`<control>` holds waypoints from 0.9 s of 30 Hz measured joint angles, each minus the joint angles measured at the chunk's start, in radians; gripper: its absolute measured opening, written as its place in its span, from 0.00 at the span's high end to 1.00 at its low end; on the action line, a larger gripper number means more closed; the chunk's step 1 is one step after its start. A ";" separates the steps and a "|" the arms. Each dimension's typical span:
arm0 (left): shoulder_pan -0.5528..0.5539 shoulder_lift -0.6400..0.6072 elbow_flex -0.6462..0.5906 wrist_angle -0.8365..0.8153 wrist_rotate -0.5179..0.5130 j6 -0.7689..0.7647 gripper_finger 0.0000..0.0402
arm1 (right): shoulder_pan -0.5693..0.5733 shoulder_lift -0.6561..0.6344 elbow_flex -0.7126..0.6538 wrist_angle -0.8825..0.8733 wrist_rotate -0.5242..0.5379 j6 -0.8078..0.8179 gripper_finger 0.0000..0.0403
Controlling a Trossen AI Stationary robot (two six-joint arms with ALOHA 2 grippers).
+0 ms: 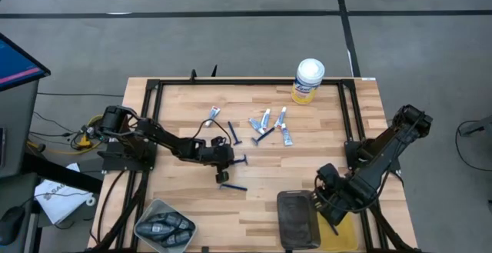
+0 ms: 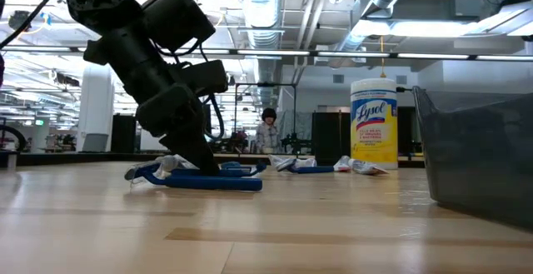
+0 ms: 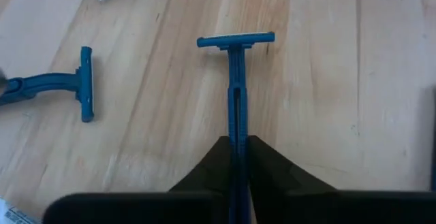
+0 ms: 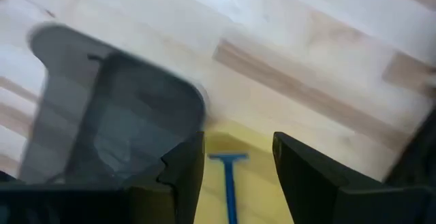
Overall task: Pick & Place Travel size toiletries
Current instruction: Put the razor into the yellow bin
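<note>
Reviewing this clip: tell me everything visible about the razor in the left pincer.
The razor is slim, dark blue and T-shaped, apparently plastic: a straight grooved handle ending in a flat crosswise head. It lies flat on the wooden table, near its middle. The left pincer is shut on the handle's rear end, so the head points away from the wrist. Another blue razor lies beside it, not touching.
</note>
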 joint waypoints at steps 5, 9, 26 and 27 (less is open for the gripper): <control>0.004 -0.091 -0.009 -0.038 0.014 0.010 0.95 | -0.025 -0.008 0.000 -0.001 0.076 -0.040 0.59; 0.010 -0.222 -0.005 -0.012 0.003 0.013 0.97 | -0.077 -0.045 0.000 0.003 0.141 -0.124 0.58; 0.066 -0.649 -0.003 0.350 -0.009 -0.116 0.97 | -0.459 -0.179 0.000 0.795 0.397 -1.226 0.43; 0.062 -0.650 -0.003 0.363 -0.009 -0.116 0.98 | -0.486 -0.174 0.000 0.872 0.362 -1.282 0.43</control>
